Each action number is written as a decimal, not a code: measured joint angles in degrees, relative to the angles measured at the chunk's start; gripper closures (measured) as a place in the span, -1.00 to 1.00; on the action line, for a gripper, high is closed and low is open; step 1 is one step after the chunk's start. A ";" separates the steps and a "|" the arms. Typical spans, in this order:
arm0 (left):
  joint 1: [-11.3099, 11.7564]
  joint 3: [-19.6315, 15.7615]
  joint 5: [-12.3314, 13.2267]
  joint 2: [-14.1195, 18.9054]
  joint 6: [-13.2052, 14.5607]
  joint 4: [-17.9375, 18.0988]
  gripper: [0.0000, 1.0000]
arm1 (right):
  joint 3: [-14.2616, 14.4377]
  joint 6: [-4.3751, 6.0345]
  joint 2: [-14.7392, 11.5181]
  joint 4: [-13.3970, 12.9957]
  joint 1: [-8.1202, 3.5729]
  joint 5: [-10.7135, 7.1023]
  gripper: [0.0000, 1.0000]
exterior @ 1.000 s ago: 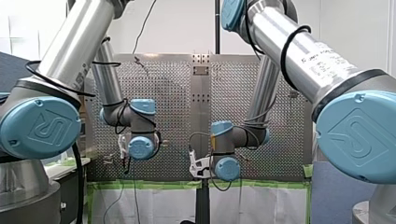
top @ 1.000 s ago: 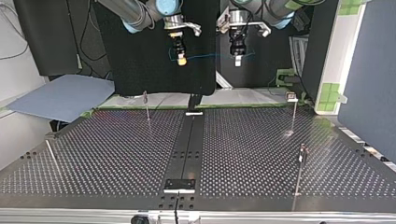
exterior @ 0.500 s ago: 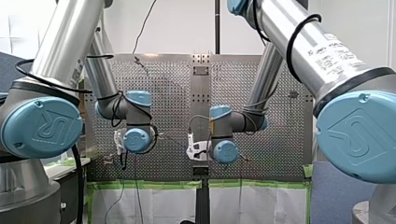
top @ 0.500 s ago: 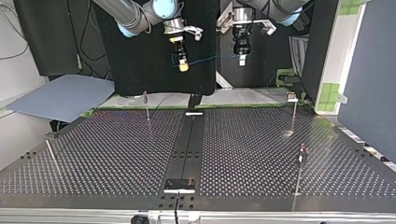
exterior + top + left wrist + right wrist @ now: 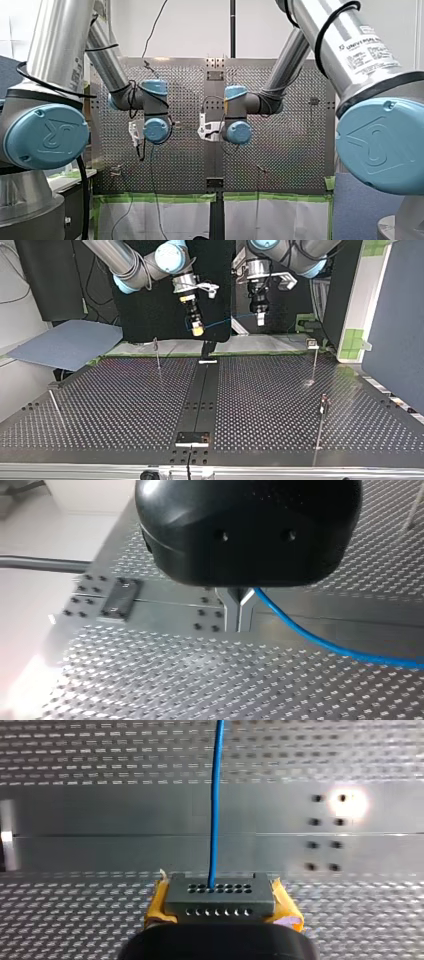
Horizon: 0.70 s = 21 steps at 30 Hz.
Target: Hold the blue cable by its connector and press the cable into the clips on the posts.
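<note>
In the right wrist view my right gripper is shut on a grey connector block, with yellow pads on both its sides. The blue cable runs straight out of the block. In the left wrist view my left gripper has its metal fingers shut on the blue cable, which trails off to one side. In the top view my right gripper and my left gripper hang above the table's far edge, with the cable strung between them.
Thin posts stand on the perforated table: one at the top view's far left, one at the far right, one nearer on the right. A dark centre strip runs along the table's middle.
Both grippers have come up and forward toward the table's far edge in the top view, carrying the cable. In the front view both wrists have risen and moved closer together.
</note>
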 joint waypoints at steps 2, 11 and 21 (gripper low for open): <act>0.25 0.74 -0.19 1.11 0.00 -1.09 1.00 | -0.93 -0.06 -0.93 0.90 -0.12 -0.10 1.00; 1.26 2.83 -1.25 5.36 -0.02 -5.36 1.00 | -4.16 0.06 -5.57 3.52 -0.25 -1.46 1.00; 2.41 6.10 -2.43 9.83 -1.96 -9.82 1.00 | -7.59 0.96 -9.74 4.39 -0.31 -4.44 1.00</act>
